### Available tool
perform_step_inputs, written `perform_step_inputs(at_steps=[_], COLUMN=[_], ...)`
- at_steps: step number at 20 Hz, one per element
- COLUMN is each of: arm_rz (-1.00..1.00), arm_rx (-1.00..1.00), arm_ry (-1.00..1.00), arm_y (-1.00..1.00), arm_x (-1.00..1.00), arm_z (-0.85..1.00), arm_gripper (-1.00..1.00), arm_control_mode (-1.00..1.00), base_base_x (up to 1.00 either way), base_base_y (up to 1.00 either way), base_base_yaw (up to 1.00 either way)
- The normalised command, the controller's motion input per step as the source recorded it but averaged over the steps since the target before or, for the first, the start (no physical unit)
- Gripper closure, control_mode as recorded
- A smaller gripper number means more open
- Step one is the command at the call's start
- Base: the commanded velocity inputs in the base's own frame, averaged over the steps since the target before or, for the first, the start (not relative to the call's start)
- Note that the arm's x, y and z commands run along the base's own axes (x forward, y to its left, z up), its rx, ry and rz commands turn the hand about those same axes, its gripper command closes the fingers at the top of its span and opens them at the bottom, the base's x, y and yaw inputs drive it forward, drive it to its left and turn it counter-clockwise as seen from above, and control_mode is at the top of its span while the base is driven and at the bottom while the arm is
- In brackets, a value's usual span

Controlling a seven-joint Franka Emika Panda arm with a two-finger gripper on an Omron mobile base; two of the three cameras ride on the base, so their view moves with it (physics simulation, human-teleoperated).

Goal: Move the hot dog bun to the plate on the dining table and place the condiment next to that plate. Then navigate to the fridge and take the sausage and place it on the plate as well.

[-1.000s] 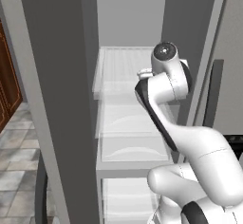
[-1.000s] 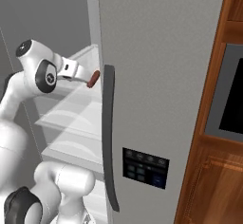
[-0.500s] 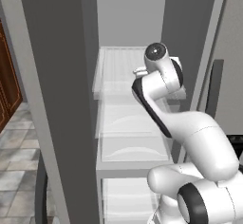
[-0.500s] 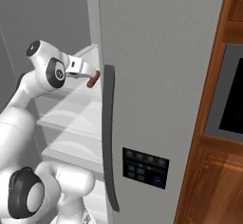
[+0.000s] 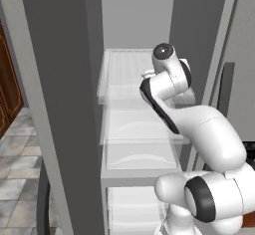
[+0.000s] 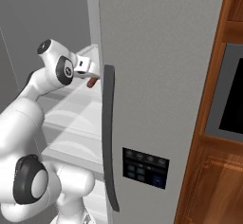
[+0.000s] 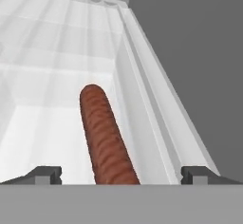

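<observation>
Sausage (image 7: 105, 137): we see it lying on a white translucent shelf (image 7: 42, 123) inside the fridge (image 6: 161, 76), its long axis running away from the hand, rounded far end pointing toward the back of the shelf. In the right base view we catch the sausage's reddish-brown end (image 6: 90, 82) just past the edge of the closed door.

Gripper (image 7: 121, 174): jaws spread wide, one tip on each side of the sausage's near end, gaps showing on both sides; nothing held. We cannot tell whether the tips touch the shelf.

Edges: to the sausage's right, a raised white shelf rim (image 7: 137, 104), then the grey inner wall of the fridge close beyond it. More bare shelf lies to the left and ahead.

In the left base view the arm (image 5: 199, 129) reaches into the open compartment at the upper shelf (image 5: 124, 74), between the open door panel (image 5: 60, 104) and the right wall. Long dark vertical handle (image 6: 109, 137) hangs on the closed door.
</observation>
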Motion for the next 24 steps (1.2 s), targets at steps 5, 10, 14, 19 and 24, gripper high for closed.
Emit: perform_step_inputs(at_steps=[5, 10, 14, 19, 24], arm_rz=[0.0, 0.0, 0.0, 0.0, 0.0], arm_rx=[0.0, 0.0, 0.0, 0.0, 0.0], arm_ry=[0.02, 0.02, 0.04, 0.03, 0.03], arm_y=[-0.08, 0.0, 0.0, 0.05, 0.03], arm_x=[0.18, 0.25, 0.21, 0.1, -0.01], arm_z=[-0.18, -0.14, -0.22, -0.19, -0.2], arm_gripper=[-1.0, -1.0, -1.0, 1.0, 1.0], arm_control_mode=[-1.0, -1.0, -1.0, -1.0, -1.0], base_base_x=[0.0, 0.0, 0.0, 0.0, 0.0], base_base_y=[0.0, 0.0, 0.0, 0.0, 0.0], base_base_yaw=[0.0, 0.0, 0.0, 0.0, 0.0])
